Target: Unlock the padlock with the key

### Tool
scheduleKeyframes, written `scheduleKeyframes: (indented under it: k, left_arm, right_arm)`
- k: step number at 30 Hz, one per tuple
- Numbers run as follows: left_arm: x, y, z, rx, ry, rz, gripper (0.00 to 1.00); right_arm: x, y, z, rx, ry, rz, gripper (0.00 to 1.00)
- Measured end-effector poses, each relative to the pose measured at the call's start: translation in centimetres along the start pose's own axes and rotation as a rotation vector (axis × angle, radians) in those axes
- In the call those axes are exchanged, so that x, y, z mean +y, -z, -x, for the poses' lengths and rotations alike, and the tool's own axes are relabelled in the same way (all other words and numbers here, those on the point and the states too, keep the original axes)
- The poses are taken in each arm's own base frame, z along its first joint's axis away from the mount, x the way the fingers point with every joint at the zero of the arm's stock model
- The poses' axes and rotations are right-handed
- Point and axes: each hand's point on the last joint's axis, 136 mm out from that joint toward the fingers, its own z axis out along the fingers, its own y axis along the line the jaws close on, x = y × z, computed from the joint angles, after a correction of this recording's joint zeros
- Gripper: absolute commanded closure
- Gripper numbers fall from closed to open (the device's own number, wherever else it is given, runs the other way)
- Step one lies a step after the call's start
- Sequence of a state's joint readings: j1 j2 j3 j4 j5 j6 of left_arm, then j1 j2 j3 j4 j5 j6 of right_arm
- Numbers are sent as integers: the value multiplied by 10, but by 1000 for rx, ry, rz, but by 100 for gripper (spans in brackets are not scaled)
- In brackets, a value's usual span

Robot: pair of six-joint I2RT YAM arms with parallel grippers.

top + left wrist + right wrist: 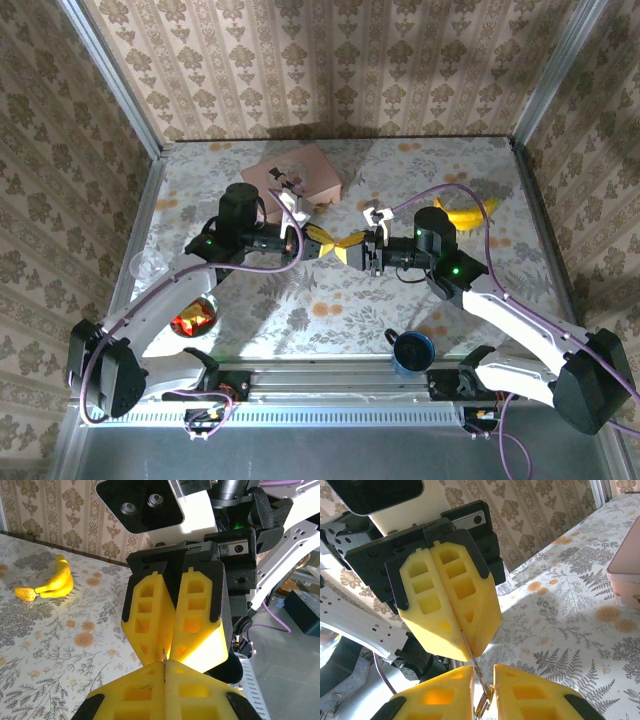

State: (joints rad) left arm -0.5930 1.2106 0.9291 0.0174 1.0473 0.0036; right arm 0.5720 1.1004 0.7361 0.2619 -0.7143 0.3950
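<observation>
Joining jaws, right wrist: key (470,655), padlock (485,702)

Left fingers (317,241) and right fingers (351,247) tip to tip, only the left pinched

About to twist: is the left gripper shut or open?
Shut: on the left gripper the fingers meet with no gap, pinching the thin metal key at their tips.
</observation>
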Motion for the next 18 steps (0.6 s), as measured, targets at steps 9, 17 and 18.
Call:
scheduleKeyframes:
  k: [9,17,18]
  left_arm:
    - [3,3,1,-12,-4,12,100]
    - [2,3,3,-19,-14,12,100]
    - [2,3,3,-19,-12,12,100]
  right_arm:
    - [0,0,-1,2,-2,-2,80]
    - [-1,0,-1,2,-2,-5,92]
    - [-1,0,-1,2,-2,-6,94]
